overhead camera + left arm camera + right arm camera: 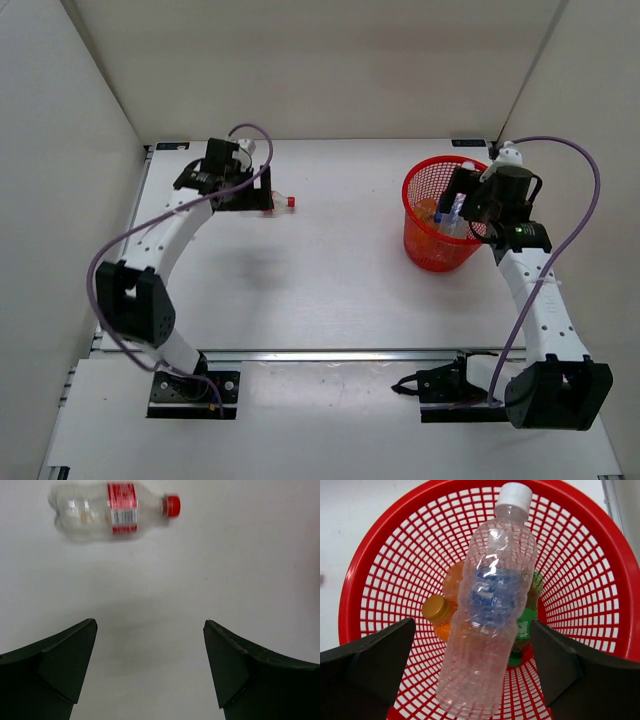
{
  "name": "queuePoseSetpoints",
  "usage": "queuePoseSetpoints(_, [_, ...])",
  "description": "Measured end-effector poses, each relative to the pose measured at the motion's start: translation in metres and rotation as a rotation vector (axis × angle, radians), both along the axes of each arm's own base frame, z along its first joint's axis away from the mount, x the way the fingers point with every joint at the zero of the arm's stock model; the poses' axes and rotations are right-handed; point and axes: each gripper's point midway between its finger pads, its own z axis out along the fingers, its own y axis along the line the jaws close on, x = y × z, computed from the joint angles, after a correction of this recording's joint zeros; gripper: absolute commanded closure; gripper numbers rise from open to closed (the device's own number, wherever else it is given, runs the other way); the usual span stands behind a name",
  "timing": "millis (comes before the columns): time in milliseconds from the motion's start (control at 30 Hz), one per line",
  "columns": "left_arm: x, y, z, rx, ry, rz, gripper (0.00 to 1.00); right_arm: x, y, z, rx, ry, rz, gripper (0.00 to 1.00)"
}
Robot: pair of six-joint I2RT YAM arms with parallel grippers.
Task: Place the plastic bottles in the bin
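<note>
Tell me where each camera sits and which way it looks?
Top external: high behind the bases, looking down on the table; the left arm and right arm show whole.
Left wrist: on the left arm, looking down at the red-label bottle lying on the table; its open left pincer shows at the bottom.
Right wrist: on the right arm, looking down into the bin at the blue-label bottle; its open right pincer shows.
Shared: top and right wrist both see the bin and the blue-label bottle.

Blue-label bottle [490,605] in bin [352,590]; red-label bottle [100,512] lies outside.
</note>
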Motion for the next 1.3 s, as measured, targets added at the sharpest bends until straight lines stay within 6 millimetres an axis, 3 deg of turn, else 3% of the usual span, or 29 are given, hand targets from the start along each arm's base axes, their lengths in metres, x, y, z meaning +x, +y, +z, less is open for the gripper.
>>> queuePoseSetpoints(133, [0.057,-0.003,0.011,0.020,-0.064,-0.060,0.01,-0.001,0.001,0.004,0.000,0.026,0.035,0.01])
queuePoseSetpoints(267, [0.100,-0.008,0.015,0.058,-0.131,-0.188,0.01,0.003,-0.005,0.032,-0.013,0.005,0.045,0.01])
queuePoseSetpoints(433, [0.157,-0.028,0.015,0.015,-0.184,-0.340,0.01,-0.007,0.004,0.051,-0.045,0.007,0.099,0.01])
queuePoseSetpoints(500, [0.174,-0.031,0.009,-0.011,-0.188,-0.375,0.01,-0.013,0.006,0.054,-0.042,0.011,0.111,0.01])
queuePoseSetpoints(600, [0.191,-0.027,-0.017,-0.028,-0.152,-0.401,0.02,-0.029,-0.003,0.058,-0.040,0.018,0.090,0.00])
queuePoseSetpoints(733, [0.173,-0.015,-0.062,-0.089,-0.008,-0.405,0.01,-0.045,-0.010,0.064,-0.053,0.012,0.068,0.01])
queuePoseSetpoints(900, [0.149,-0.004,-0.096,-0.096,0.114,-0.395,0.02,-0.053,-0.008,0.066,-0.055,0.014,0.079,0.00])
queuePoseSetpoints(1100, [0.103,-0.014,-0.146,-0.048,0.270,-0.410,0.01,-0.055,-0.002,0.066,-0.051,0.012,0.101,0.01])
queuePoseSetpoints(1300, [0.068,-0.024,-0.145,0.053,0.276,-0.412,0.01,-0.070,-0.005,0.066,-0.058,-0.009,0.080,0.00])
